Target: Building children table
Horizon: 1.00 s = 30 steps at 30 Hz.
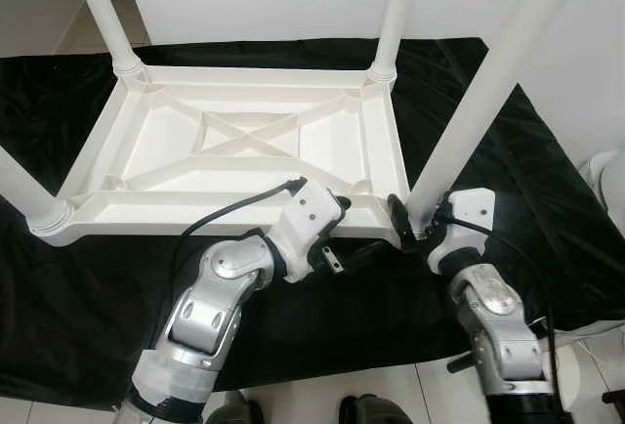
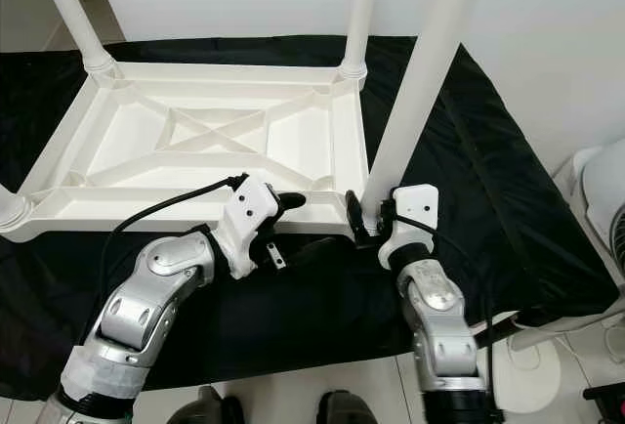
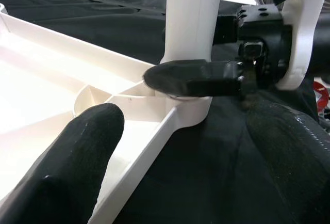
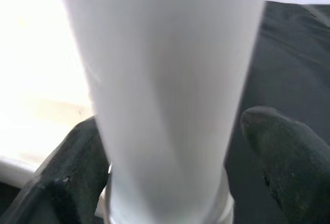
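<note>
The white plastic table lay upside down on a black cloth, legs pointing up. The right gripper had its fingers open around the base of the near-right leg at its socket. The left gripper sat beside that corner, fingers seemingly spread and empty. The leg looked light, rigid and smooth, best held low.

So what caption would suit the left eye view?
Right gripper stands open around the base of a white leg at the upturned table's corner; left gripper beside it.
</note>
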### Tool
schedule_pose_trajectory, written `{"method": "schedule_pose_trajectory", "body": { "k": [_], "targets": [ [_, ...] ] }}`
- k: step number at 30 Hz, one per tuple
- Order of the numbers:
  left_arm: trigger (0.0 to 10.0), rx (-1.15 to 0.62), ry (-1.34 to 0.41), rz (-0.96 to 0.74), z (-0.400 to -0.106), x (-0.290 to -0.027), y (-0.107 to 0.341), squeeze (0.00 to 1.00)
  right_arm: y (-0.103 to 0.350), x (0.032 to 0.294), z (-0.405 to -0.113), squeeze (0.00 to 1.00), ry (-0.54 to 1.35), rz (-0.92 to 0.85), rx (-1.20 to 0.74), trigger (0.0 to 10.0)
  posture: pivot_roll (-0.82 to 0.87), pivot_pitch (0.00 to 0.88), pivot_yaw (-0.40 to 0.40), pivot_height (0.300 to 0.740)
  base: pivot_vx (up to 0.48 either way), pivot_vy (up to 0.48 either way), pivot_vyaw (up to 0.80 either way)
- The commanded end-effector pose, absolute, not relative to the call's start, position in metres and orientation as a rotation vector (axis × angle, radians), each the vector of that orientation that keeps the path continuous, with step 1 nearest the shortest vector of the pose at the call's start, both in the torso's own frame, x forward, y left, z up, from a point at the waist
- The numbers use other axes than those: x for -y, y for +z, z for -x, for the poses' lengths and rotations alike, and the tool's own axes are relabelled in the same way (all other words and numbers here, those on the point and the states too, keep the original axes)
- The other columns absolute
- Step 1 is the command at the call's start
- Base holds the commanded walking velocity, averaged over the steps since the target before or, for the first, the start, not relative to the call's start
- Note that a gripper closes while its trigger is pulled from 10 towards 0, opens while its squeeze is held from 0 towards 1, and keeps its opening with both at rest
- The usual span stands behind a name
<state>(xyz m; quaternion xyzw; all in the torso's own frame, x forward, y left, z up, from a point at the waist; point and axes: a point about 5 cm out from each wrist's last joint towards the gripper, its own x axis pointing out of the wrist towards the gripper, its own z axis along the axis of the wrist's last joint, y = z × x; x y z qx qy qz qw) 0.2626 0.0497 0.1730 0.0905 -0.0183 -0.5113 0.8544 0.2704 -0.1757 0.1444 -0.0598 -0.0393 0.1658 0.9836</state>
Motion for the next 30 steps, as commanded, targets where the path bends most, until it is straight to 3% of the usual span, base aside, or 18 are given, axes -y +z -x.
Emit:
{"method": "schedule_pose_trajectory", "body": {
  "k": [1, 14, 15, 16, 17, 18, 29, 30],
  "targets": [
    [10.0, 0.031, -1.045, -0.186, -0.263, -0.051, 0.17, 0.0, 0.143, 0.172, -0.27, 0.0, 0.426, 0.124, 0.087, 10.0, -0.13, 0.075, 0.043, 0.74, 0.0, 0.0, 0.0],
    [10.0, -0.003, -1.15, -0.242, -0.256, -0.051, 0.166, 0.0, 0.149, 0.169, -0.296, 0.0, 0.649, 0.203, 0.084, 9.8, -0.12, 0.065, 0.058, 0.74, 0.0, 0.0, 0.0],
    [10.0, -0.004, -1.146, -0.247, -0.257, -0.052, 0.165, 0.0, 0.149, 0.171, -0.297, 0.0, 0.656, 0.202, 0.084, 4.0, -0.12, 0.066, 0.055, 0.74, 0.0, 0.0, 0.0],
    [10.0, -0.004, -1.146, -0.247, -0.257, -0.052, 0.165, 0.0, 0.149, 0.171, -0.297, 0.0, 0.656, 0.202, 0.084, 4.0, -0.12, 0.066, 0.055, 0.74, 0.0, 0.0, 0.0],
    [10.0, -0.004, -1.144, -0.245, -0.257, -0.052, 0.166, 0.0, 0.149, 0.172, -0.298, 0.0, 0.662, 0.194, 0.082, 3.3, -0.12, 0.067, 0.051, 0.74, 0.0, 0.0, 0.0],
    [10.0, -0.001, -1.14, -0.243, -0.257, -0.053, 0.166, 0.0, 0.148, 0.175, -0.299, 0.0, 0.669, 0.198, 0.079, 0.0, -0.11, 0.069, 0.049, 0.74, 0.0, 0.0, 0.0],
    [10.0, 0.011, -1.136, -0.23, -0.258, -0.05, 0.168, 0.0, 0.143, 0.182, -0.296, 0.0, 0.665, 0.175, 0.081, 0.0, -0.14, 0.082, 0.041, 0.74, 0.0, 0.0, 0.0],
    [10.0, 0.013, -1.134, -0.229, -0.259, -0.05, 0.168, 0.0, 0.145, 0.183, -0.296, 0.0, 0.627, 0.165, 0.094, 10.0, -0.14, 0.084, 0.043, 0.74, 0.0, 0.0, 0.0]
  ]
}}
